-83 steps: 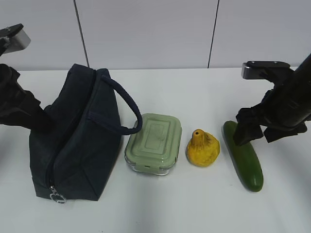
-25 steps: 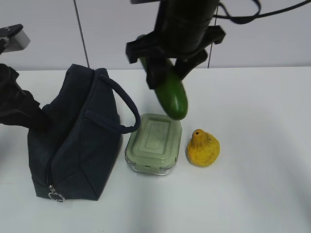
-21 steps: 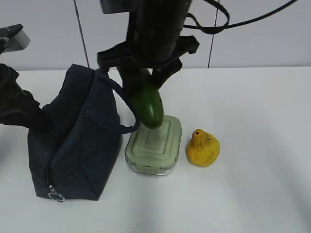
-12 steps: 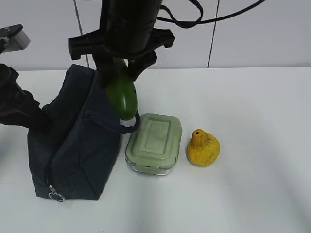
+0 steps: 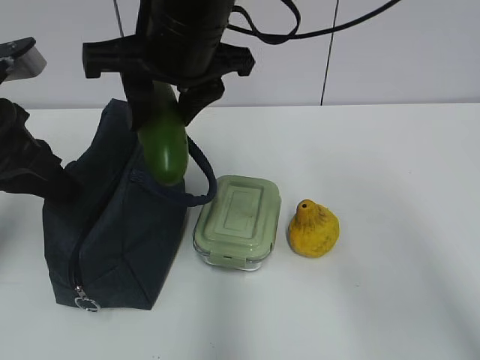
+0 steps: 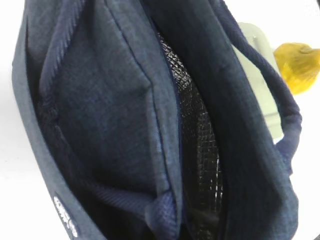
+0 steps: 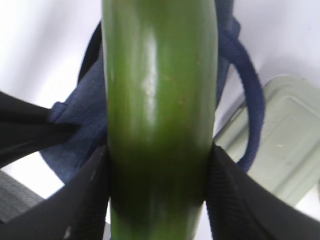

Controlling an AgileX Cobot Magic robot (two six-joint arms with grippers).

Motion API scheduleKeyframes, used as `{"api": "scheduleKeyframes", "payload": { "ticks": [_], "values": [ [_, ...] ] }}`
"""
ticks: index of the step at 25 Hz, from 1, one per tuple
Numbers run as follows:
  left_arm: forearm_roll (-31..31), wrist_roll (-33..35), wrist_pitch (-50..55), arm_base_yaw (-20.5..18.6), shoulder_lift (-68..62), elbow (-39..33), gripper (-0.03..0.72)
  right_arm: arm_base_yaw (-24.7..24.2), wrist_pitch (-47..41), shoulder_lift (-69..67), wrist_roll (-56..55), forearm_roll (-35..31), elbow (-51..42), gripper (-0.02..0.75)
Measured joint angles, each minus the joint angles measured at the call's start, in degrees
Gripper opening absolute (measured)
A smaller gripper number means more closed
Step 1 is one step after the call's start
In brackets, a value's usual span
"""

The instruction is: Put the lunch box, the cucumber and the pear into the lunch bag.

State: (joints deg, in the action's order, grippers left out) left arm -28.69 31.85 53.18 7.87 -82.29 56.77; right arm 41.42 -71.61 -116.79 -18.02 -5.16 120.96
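The right gripper was clamped on the cucumber, whose free end hung below its fingers, over the lunch bag. Beyond the fingers lay the bag's loop handle, then the lunch box and the pear. The left gripper's fingers were against the bag; they were shut.

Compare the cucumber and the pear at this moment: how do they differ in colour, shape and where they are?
The cucumber is dark green, smooth and long; the pear is yellow-orange, bumpy and squat with a narrow neck. The cucumber hangs nearly upright in the air, clamped by the right gripper above the lunch bag, while the pear sits untouched on the table right of the lunch box. Neither is in the bag yet.
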Motion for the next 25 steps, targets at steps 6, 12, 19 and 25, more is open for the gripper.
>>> {"api": "scheduleKeyframes", "payload": {
  "ticks": [6, 12, 19, 25],
  "values": [
    [0.0, -0.1, 0.0, 0.0, 0.0, 0.0, 0.004, 0.1, 2.6, 0.0, -0.5, -4.5, 0.0, 0.381],
    [0.0, -0.1, 0.0, 0.0, 0.0, 0.0, 0.004, 1.1, 7.1, -1.7, -1.4, -7.6, 0.1, 0.381],
    [0.0, -0.1, 0.0, 0.0, 0.0, 0.0, 0.004, 3.4, 12.9, -5.5, -3.5, -7.2, 0.1, 0.381],
    [0.0, -0.2, 0.0, 0.0, 0.0, 0.0, 0.004, 3.6, 13.8, -6.3, -4.1, -4.0, 0.1, 0.381]
  ]
}}
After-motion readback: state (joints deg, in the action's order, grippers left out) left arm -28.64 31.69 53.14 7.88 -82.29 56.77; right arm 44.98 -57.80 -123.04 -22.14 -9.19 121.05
